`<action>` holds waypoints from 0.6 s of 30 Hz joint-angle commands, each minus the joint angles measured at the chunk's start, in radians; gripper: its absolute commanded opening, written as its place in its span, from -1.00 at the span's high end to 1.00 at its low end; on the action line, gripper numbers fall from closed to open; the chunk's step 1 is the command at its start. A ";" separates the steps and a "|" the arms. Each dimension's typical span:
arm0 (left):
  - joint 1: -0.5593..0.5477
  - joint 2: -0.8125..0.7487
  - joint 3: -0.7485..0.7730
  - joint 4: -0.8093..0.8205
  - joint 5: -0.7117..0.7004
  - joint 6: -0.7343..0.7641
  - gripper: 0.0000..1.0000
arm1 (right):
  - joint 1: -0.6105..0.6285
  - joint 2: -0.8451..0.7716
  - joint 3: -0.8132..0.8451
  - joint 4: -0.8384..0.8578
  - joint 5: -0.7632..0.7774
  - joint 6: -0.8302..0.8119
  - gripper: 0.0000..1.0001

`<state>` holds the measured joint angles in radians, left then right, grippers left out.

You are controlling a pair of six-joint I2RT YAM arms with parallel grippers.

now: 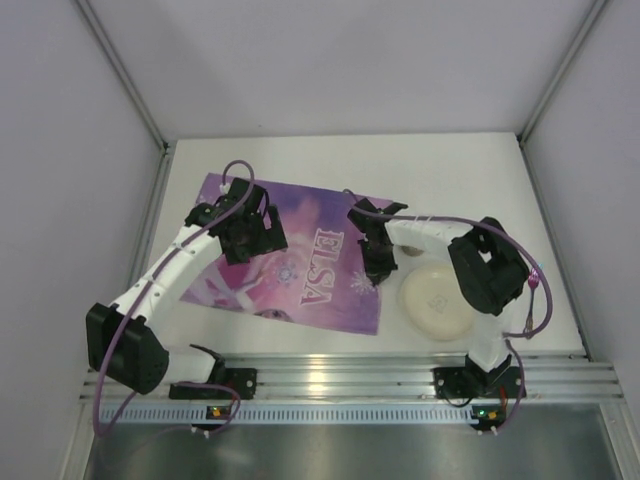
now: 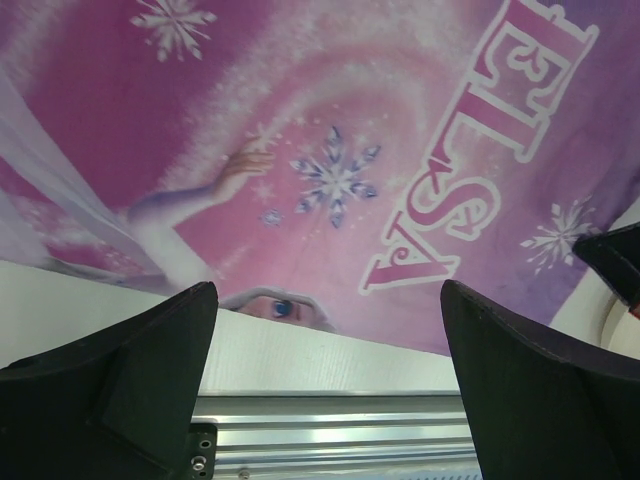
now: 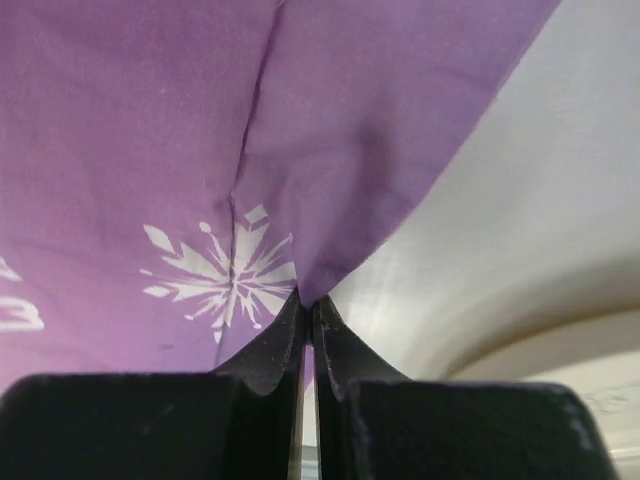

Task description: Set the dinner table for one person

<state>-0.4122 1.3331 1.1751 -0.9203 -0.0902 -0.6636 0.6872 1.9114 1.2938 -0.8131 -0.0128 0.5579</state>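
Observation:
A purple "ELSA" placemat lies on the white dinner table. My right gripper is shut on the mat's right edge; in the right wrist view the black fingertips pinch a raised fold of purple cloth. My left gripper hovers over the mat's left half, wide open and holding nothing. In the left wrist view its fingers frame the mat's near edge and the table strip below. A cream plate sits just right of the mat.
A ribbed aluminium rail runs along the table's near edge, with both arm bases bolted to it. Grey walls with metal posts close in the table at left, right and back. A purple cable loops beside the right arm.

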 commanded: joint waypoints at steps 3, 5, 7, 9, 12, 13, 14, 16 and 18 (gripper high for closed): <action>0.001 0.015 0.018 0.028 0.020 0.012 -0.97 | -0.097 -0.092 -0.028 -0.136 0.241 -0.121 1.00; 0.001 0.031 0.027 0.035 0.035 0.013 -0.97 | -0.112 -0.097 -0.031 -0.150 0.267 -0.142 1.00; 0.001 0.046 0.040 0.043 0.047 0.015 -0.97 | -0.136 -0.097 -0.033 -0.159 0.298 -0.159 1.00; 0.001 0.057 0.047 0.054 0.055 0.013 -0.97 | -0.158 -0.095 -0.033 -0.166 0.321 -0.174 1.00; 0.001 0.064 0.047 0.063 0.058 0.013 -0.97 | -0.173 -0.101 -0.036 -0.169 0.306 -0.193 1.00; 0.001 0.067 0.049 0.064 0.060 0.015 -0.97 | -0.173 -0.104 -0.034 -0.166 0.300 -0.208 1.00; 0.001 0.069 0.049 0.066 0.061 0.016 -0.97 | -0.175 -0.110 -0.033 -0.164 0.291 -0.214 1.00; 0.001 0.075 0.049 0.069 0.063 0.016 -0.97 | -0.173 -0.117 -0.022 -0.166 0.249 -0.228 1.00; 0.001 0.077 0.047 0.072 0.064 0.016 -0.97 | -0.169 -0.127 -0.010 -0.173 0.186 -0.234 0.97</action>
<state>-0.4122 1.4052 1.1847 -0.8894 -0.0406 -0.6582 0.5186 1.8507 1.2633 -0.9501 0.2226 0.3618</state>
